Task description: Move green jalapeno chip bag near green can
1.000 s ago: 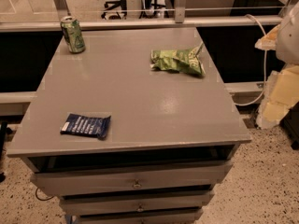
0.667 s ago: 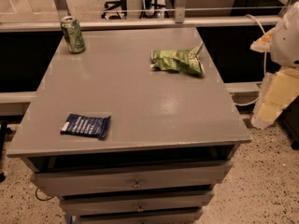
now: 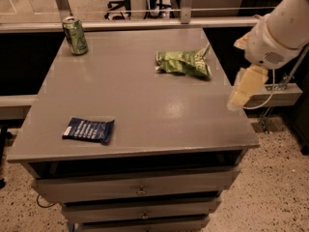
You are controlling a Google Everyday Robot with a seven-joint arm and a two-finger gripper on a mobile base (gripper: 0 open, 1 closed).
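The green jalapeno chip bag (image 3: 184, 63) lies crumpled on the grey tabletop (image 3: 145, 105) near its far right edge. The green can (image 3: 75, 36) stands upright at the far left corner, well apart from the bag. My gripper (image 3: 240, 92) hangs from the white arm (image 3: 280, 25) at the table's right edge, to the right of the bag and a little nearer to the camera. It holds nothing that I can see.
A flat dark blue packet (image 3: 89, 130) lies near the front left of the table. Drawers (image 3: 140, 190) sit under the top. A metal rail (image 3: 145, 23) and posts run behind the table. A cable (image 3: 270, 88) hangs by the arm.
The arm and gripper have moved left, from beside the table in over its right edge. The bag, can and packet have not moved.
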